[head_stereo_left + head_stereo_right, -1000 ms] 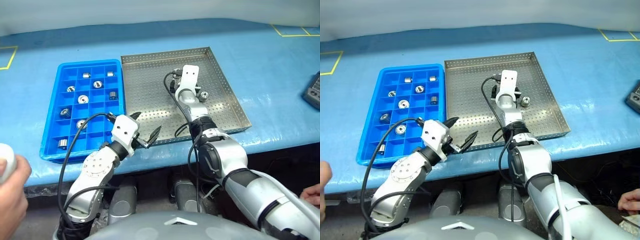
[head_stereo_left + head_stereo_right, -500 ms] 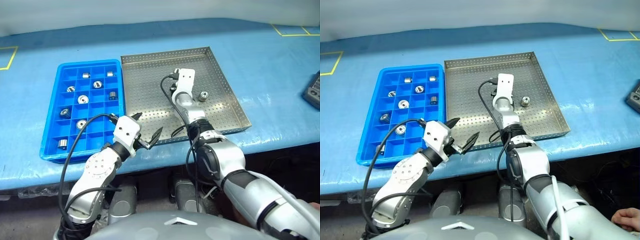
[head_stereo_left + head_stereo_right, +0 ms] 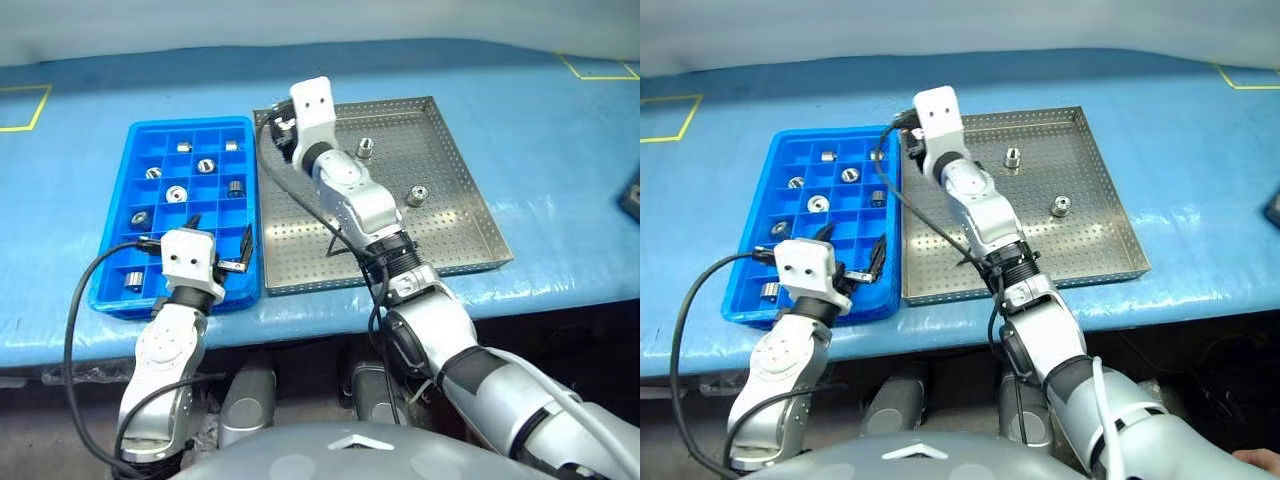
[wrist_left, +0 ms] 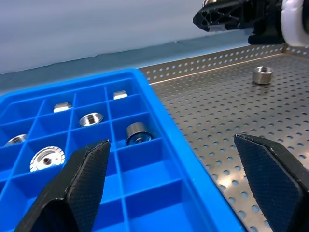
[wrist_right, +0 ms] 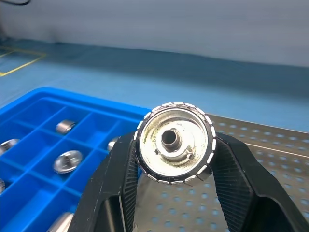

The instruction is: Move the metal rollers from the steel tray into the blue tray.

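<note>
- Risk first: your right gripper [image 5: 171,181] carries a roller [image 5: 175,142] pinched only by its rim. Any jolt could slip it onto the steel tray [image 3: 465,225] or the blue tray's [image 3: 112,285] dividing walls.
- Releasing above an occupied compartment would stack it on a roller already there [image 3: 176,194], so you should pick a free cell.
- Left gripper [image 3: 217,246] hangs spread wide and empty over the blue tray's near corner.
- Two rollers [image 3: 417,195] remain on the steel tray.
</note>
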You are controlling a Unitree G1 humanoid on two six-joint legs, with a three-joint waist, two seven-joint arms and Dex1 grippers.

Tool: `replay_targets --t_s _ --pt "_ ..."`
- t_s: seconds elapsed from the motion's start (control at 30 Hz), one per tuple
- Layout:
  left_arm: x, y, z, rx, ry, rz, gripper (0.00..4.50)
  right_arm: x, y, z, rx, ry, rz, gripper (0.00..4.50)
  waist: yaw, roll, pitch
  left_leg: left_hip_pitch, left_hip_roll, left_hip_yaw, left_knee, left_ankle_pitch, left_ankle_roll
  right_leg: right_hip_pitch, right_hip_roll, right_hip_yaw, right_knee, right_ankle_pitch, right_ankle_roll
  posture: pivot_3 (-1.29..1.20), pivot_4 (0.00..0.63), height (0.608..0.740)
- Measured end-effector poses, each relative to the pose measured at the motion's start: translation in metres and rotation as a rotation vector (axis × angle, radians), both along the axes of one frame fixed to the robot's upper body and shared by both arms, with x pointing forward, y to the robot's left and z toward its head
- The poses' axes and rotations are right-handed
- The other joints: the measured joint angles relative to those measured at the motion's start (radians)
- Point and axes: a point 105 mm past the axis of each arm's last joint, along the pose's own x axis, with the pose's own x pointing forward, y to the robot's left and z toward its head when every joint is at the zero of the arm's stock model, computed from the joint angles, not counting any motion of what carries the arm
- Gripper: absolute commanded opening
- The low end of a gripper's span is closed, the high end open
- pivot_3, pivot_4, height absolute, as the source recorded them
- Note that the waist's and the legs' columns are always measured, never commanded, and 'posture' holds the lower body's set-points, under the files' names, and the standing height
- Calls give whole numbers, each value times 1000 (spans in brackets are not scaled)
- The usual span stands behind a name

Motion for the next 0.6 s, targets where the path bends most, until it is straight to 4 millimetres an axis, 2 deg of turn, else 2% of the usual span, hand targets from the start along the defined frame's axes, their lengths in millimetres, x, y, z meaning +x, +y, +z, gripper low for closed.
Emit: replay_targets --t_s 0.17,0.37,0.6 --pt "-10 2 0 1 0 1 4500 -17 22 -11 -46 38 116 1871 27 0 0 0 0 0 0 0 0 0 0 0 0 0 0 382 150 740" --pt "-23 6 -9 -6 43 38 4500 -31 39 -20 -65 63 219 1871 51 0 0 0 0 0 0 0 0 -1 0 -1 0 -1 -1 461 150 740" --pt "-35 11 -15 -13 67 104 4500 -39 48 -35 -93 116 288 1871 94 0 0 -1 1 0 -1 0 0 -2 0 -2 0 -1 -1 514 150 740"
